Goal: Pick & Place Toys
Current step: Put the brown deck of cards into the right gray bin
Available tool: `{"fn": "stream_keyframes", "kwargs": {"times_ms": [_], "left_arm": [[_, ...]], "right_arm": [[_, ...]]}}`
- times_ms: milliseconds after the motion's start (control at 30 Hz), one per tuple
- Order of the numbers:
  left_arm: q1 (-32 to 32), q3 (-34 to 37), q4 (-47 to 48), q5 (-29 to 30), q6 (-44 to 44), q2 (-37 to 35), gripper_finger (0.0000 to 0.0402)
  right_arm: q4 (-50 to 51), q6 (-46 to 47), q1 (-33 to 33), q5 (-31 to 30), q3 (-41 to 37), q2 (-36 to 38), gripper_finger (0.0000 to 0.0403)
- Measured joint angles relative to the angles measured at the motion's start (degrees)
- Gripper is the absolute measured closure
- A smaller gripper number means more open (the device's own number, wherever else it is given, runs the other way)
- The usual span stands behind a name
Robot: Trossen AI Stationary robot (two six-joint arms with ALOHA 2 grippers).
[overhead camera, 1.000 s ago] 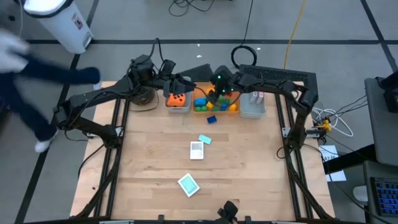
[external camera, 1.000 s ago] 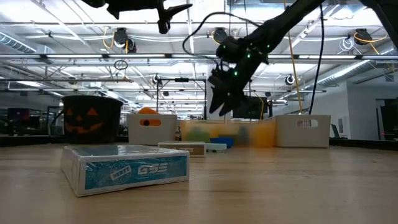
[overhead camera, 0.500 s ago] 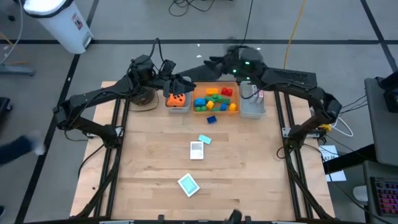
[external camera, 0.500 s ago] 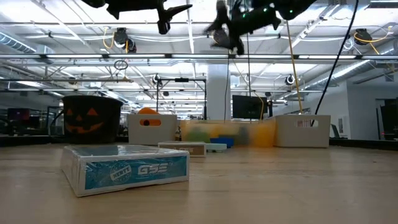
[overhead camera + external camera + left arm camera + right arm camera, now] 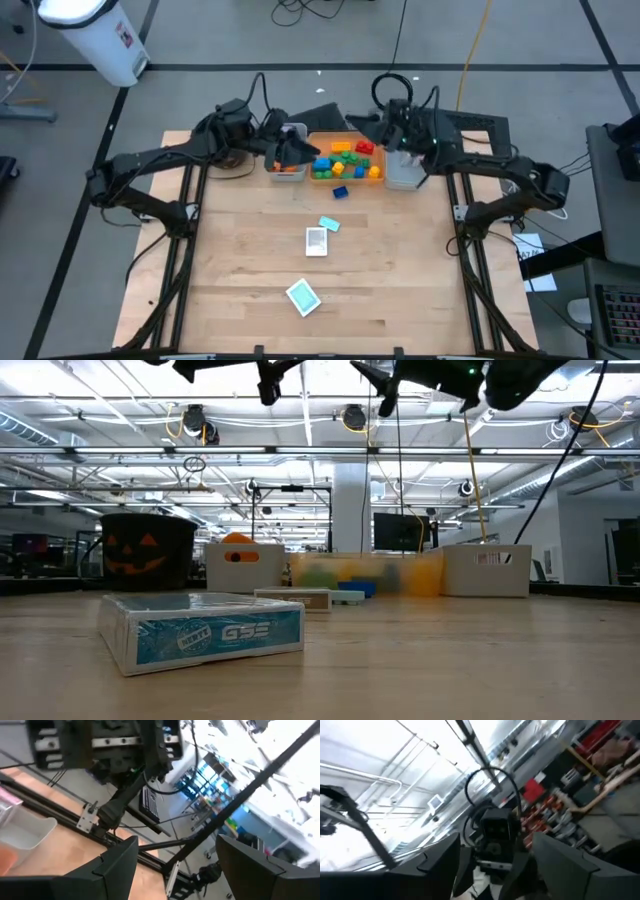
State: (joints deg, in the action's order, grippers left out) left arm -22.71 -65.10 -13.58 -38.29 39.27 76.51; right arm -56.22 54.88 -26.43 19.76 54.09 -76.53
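- Here the left pincer hangs above the grey bin at the far edge of the counter, its fingers spread with nothing between them in its wrist view.
- The right pincer is raised beyond the orange bin, fingers apart and empty, probably lifted to clear the bin walls.
- Coloured bricks sit in that orange bin; one blue brick lies just outside.
- Three things wait mid-counter: teal block, white box, nearer box.
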Motion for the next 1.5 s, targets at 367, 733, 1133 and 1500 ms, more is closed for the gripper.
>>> {"fn": "stream_keyframes", "kwargs": {"times_ms": [367, 733, 1133, 1500], "left_arm": [[15.8, 0.0, 7.6, 19.5, -14.2, 0.0, 0.0128], [30.8, 0.0, 19.1, 32.4, -13.4, 0.0, 0.0128], [37.9, 0.0, 14.4, 41.5, -9.0, 0.0, 0.0128], [44.0, 0.0, 11.8, 58.7, -3.8, 0.0, 0.0128]], "right_arm": [[8.5, -9.5, 15.9, -6.1, -0.4, 5.7, 0.0165], [22.6, -22.4, 34.3, -32.4, -0.3, 7.0, 0.0165], [23.1, -32.5, 43.8, -45.2, -0.3, 7.0, 0.0165], [22.9, -24.7, 44.4, -34.5, -0.3, 7.0, 0.0165]]}}
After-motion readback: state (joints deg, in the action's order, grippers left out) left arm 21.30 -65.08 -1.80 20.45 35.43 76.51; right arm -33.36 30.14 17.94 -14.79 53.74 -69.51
